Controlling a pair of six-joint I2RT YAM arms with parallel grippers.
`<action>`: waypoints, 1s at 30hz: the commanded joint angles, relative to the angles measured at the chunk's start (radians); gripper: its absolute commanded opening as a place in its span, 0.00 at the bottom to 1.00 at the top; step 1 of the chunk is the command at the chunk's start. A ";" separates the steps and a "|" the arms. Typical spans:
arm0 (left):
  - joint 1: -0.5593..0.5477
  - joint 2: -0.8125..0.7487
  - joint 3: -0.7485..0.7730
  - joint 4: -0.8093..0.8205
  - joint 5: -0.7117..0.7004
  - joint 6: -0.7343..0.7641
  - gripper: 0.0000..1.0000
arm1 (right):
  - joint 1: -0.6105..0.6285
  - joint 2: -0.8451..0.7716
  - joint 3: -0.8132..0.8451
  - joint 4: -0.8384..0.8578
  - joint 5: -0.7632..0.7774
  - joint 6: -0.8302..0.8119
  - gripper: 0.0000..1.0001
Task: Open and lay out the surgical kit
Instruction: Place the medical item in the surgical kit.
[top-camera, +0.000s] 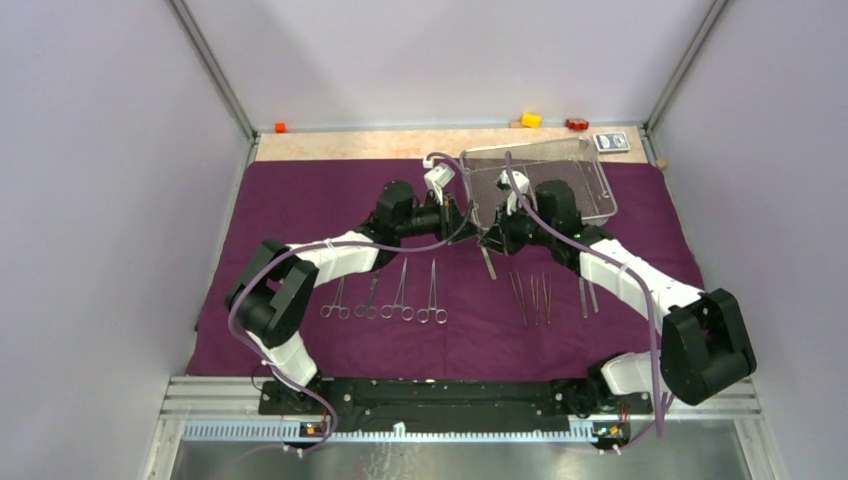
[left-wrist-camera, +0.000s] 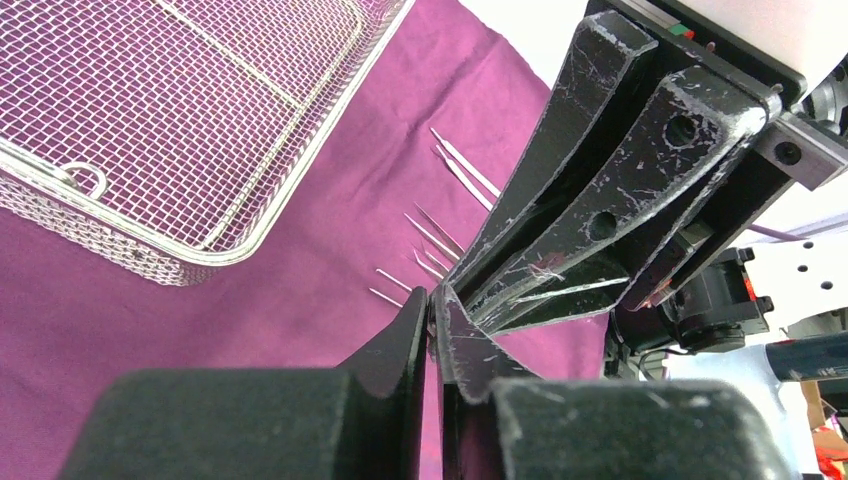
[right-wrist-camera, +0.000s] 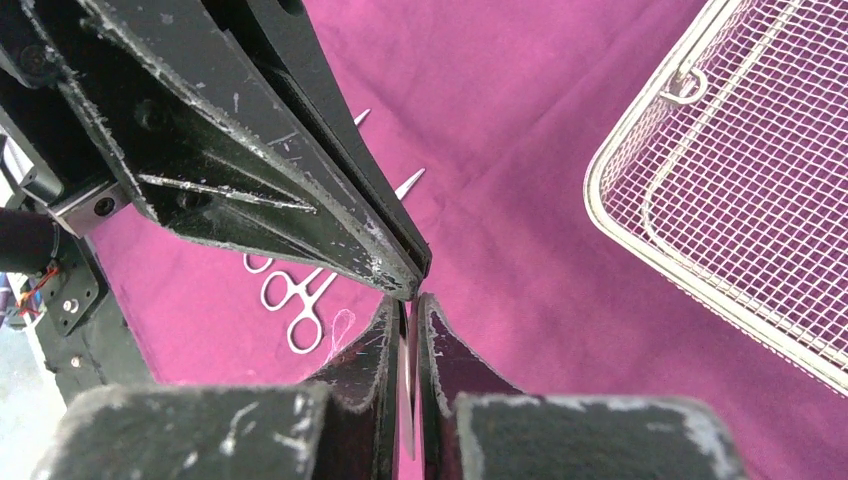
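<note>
Now | right gripper (right-wrist-camera: 410, 305) clenched on slim tweezers (top-camera: 488, 262) | left gripper (left-wrist-camera: 432, 295) closed tip-to-tip beside it, grasp unclear | tweezers at frame centre, just below tray (left-wrist-camera: 90, 225) corner, long axis toward lower edge, over purple cloth (top-camera: 300, 200).

Can't tell what the right gripper (right-wrist-camera: 410, 305) has pinched beside the mesh tray (right-wrist-camera: 640, 210), only a thin steel edge (right-wrist-camera: 410, 400) shows. Tray runs off-frame in both wrist views, and from above the arms cover one near corner. The clamps (right-wrist-camera: 298, 300) well apart from the tray sit half hidden behind the left gripper (right-wrist-camera: 410, 272).
</note>
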 joint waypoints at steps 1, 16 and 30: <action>0.001 0.010 0.047 0.006 -0.020 0.055 0.16 | 0.025 -0.009 0.050 0.000 0.045 0.024 0.00; 0.051 -0.032 0.096 -0.075 -0.032 0.171 0.40 | 0.055 -0.016 0.056 -0.042 0.187 0.068 0.00; 0.090 -0.051 0.140 -0.176 -0.125 0.256 0.45 | 0.098 0.009 0.060 -0.056 0.299 0.081 0.00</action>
